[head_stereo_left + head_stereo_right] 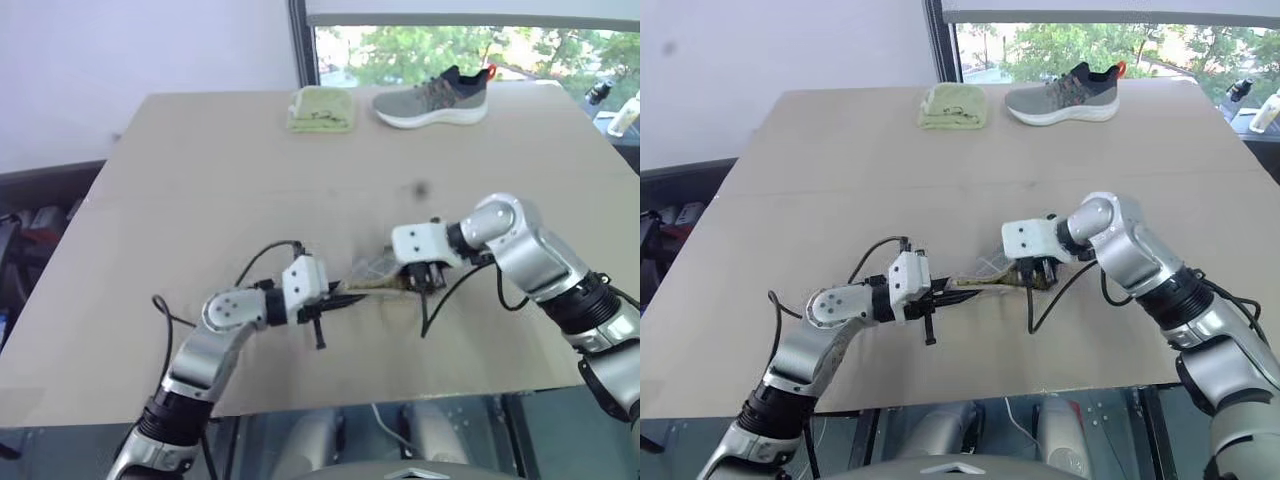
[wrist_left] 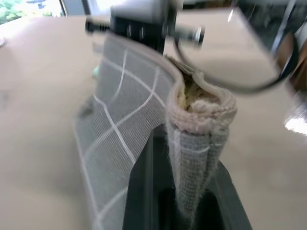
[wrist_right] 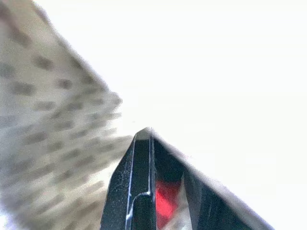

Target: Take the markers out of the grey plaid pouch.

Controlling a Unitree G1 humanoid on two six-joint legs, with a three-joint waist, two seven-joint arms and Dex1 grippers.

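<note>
Over the table's [image 1: 200,180] front half, the pouch [image 1: 372,274] hangs between the two grippers, lifted at its left end. Left gripper [image 1: 345,298] is clenched on that end's rim; the left wrist view shows the folded plaid fabric pinched between its fingers [image 2: 139,191], with yellowish lining at the gaping mouth. Right gripper [image 1: 425,280] points down into the pouch's right end. In the right wrist view its fingers [image 3: 136,187] stand nearly together around something red, apparently the red end of a marker [image 3: 165,201]; the rest of the marker is cut off. At the far edge lie a cloth [image 1: 320,108] and a shoe [image 1: 435,98].
</note>
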